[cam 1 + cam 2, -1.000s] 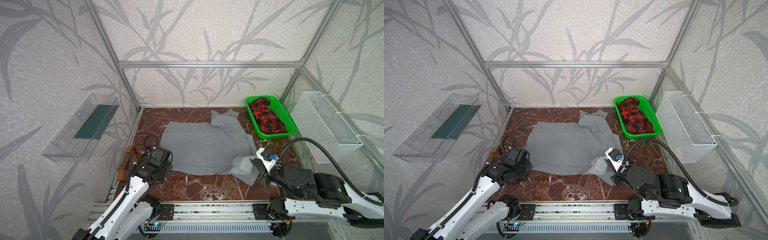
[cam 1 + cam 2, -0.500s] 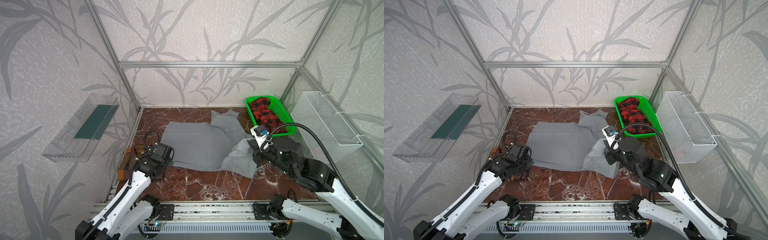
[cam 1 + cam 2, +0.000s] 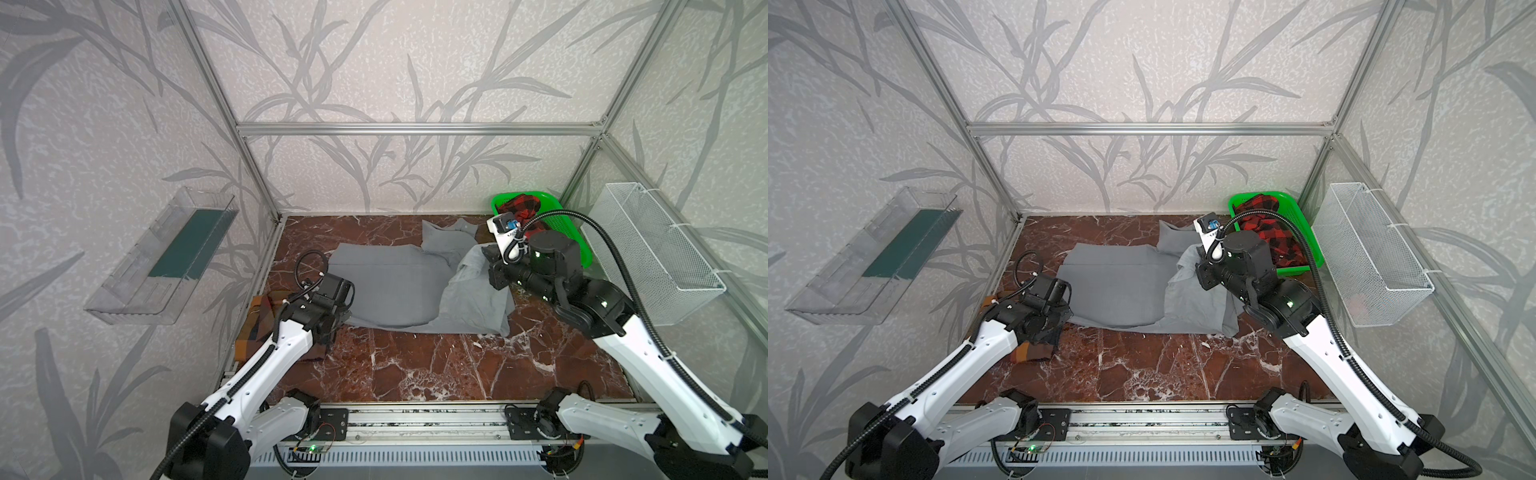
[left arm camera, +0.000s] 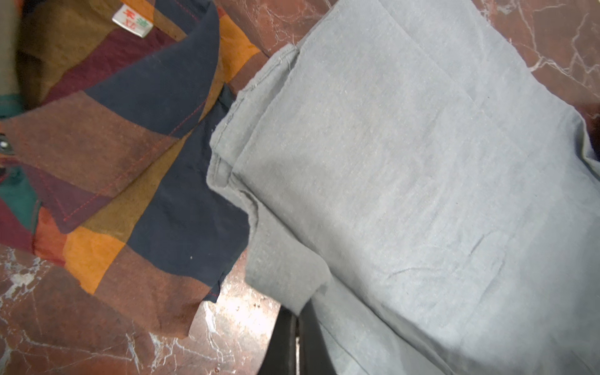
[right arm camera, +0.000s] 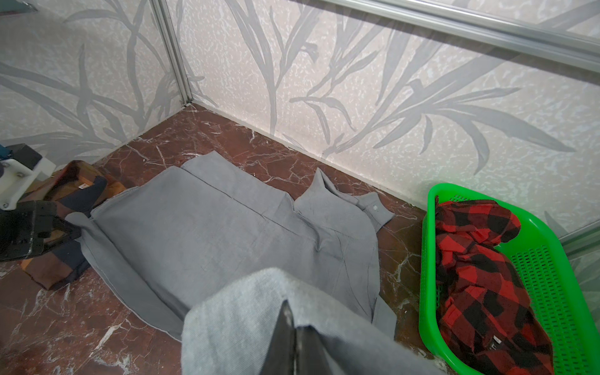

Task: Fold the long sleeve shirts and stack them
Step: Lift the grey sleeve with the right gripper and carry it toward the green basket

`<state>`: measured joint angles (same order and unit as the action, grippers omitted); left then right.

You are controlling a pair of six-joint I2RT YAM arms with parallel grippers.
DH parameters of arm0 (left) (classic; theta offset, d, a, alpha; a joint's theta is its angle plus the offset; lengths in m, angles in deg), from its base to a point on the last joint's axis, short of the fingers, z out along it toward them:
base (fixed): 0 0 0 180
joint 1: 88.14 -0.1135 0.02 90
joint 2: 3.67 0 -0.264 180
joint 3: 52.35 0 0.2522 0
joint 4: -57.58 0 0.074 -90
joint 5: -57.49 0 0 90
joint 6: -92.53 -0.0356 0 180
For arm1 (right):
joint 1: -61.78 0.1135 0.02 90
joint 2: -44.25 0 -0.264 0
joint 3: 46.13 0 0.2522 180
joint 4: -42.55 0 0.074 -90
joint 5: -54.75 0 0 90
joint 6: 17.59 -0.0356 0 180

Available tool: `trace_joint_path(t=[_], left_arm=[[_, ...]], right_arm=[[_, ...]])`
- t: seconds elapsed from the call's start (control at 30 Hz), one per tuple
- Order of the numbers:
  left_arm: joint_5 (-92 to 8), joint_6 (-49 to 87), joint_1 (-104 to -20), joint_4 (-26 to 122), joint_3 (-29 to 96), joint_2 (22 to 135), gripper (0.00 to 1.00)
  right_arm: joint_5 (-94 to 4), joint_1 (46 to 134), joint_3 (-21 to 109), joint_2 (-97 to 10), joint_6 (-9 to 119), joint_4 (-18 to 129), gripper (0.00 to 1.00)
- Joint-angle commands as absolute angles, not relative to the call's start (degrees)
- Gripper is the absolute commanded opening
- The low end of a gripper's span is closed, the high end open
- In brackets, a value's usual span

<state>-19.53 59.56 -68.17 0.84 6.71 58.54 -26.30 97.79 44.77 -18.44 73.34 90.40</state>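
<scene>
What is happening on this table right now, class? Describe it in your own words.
A grey shirt lies spread on the marble table, mid-fold. The right tool pinches its right-hand edge and holds it raised off the table; the left tool pinches its near left corner, low down. A colour-block shirt lies beside that corner. A red-and-black garment sits in the green basket.

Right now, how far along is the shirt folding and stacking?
Done: the colour-block shirt looks roughly folded. In hand: the grey shirt, mostly spread flat; the right tool is shut on a raised flap of it, the left tool on its left corner. Left: finishing its folds, stacking, and a red plaid garment lying in the green basket.
</scene>
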Motion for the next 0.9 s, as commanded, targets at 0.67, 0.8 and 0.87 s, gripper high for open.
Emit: trace_joint_path(t=[0.67, 0.8, 0.87], left_arm=[[-22.16, 55.31, -75.64, 6.66, 10.77, 70.23, 0.00], [-22.86, 54.66, -76.76, 6.73, 11.99, 72.44, 0.00], [-23.36, 54.51, -77.14, 6.95, 12.67, 73.43, 0.00]], right_arm=[[-26.24, 90.72, 52.48, -35.51, 76.20, 79.40, 0.00], [-25.06, 90.65, 54.10, -38.71, 77.59, 78.83, 0.00], [-25.31, 90.26, 54.25, -39.86, 77.86, 77.93, 0.00]])
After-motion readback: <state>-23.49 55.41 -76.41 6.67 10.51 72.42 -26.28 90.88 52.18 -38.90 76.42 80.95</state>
